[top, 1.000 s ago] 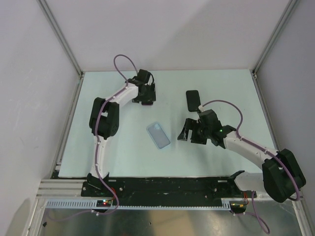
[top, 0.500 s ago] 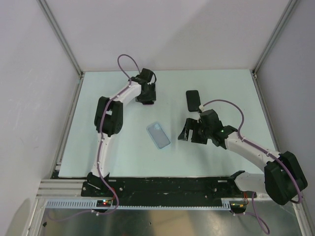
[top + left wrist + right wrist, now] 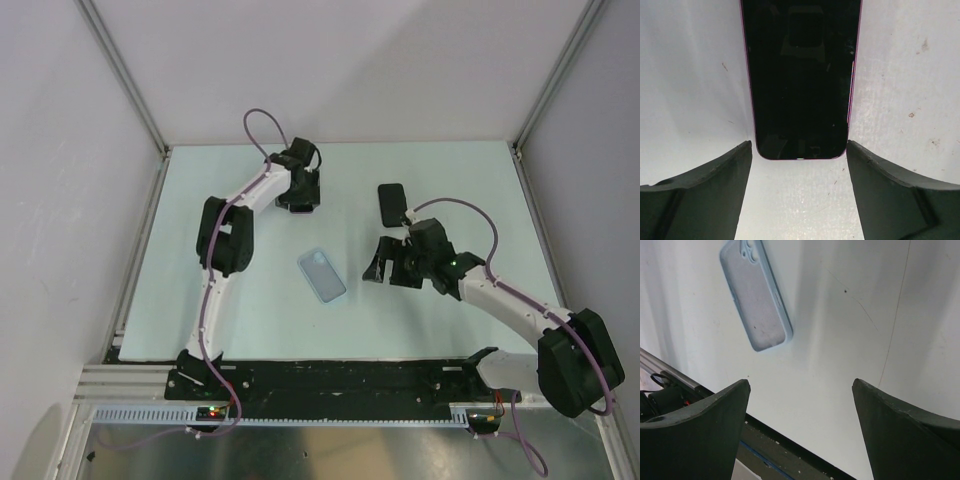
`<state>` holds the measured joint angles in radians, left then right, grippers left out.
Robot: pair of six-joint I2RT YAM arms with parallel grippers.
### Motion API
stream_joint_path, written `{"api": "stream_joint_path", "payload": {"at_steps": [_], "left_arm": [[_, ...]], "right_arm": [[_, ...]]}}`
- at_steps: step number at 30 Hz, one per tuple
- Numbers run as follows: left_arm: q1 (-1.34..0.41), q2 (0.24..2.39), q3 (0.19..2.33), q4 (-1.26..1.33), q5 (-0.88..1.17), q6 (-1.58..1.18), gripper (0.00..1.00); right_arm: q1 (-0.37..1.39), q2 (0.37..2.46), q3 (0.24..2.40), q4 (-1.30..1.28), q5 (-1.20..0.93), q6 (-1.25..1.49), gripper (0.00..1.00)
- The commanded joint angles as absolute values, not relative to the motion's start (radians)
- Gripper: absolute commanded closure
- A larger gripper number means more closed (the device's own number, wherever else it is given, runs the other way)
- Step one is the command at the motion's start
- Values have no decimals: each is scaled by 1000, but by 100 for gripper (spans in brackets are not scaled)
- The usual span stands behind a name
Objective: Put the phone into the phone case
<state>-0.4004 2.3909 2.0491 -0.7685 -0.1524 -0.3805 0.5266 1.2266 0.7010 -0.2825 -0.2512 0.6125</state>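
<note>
Left gripper (image 3: 798,145): released, jaws spread wide. It hangs over the far left part of the table (image 3: 450,180) with nothing between its fingers.

Phone (image 3: 800,75): in the left wrist view it lies flat, screen up, with its near short end in line with the open fingertips. Its width comes close to filling the gap between them. In the top view the gripper hides it.

- Handling, as a judgement: rigid slab, glass face, dense for its size, slippery on the smooth table.
- Because it lies flat, little edge is offered.
- Grip across the two long magenta edges near mid-length. Keep the pads off the glass.

Phone case (image 3: 321,275): pale blue, flat at mid-table, well apart from both grippers.

- The right wrist view shows a raised rim and a camera cut-out at its far end, so the open side appears to face up.
- Handling, as a judgement: light, flexible, likely to slide or buckle under insertion. Pin one end before pressing.

Dark slab (image 3: 391,203): phone-shaped, lying near the right arm. Whether it is a second phone cannot be told.

Right gripper (image 3: 801,385): released, jaws wide and holding nothing, to the right of the case.

Markings: screen dark. No brand, label or text is readable on any item.
</note>
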Motion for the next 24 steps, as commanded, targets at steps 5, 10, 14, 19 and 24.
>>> {"api": "stream_joint_path", "payload": {"at_steps": [5,10,14,19,24], "left_arm": [[-416,2457,2200,-880,-197,-316,22],[-419,2492,2271,-934,-206,-318,19],[-417,2498,2282,-945,-200,-319,17],[-412,2508,2298,-955,-187,-318,14],[-405,2523,2317,-966,-169,-314,18]], "right_arm": [[520,1232,786,-281,-239,581,11],[518,1235,801,-293,-240,566,12],[512,1230,807,-299,-248,556,12],[501,1229,811,-304,-261,548,11],[495,1228,811,-305,-272,544,11]]}}
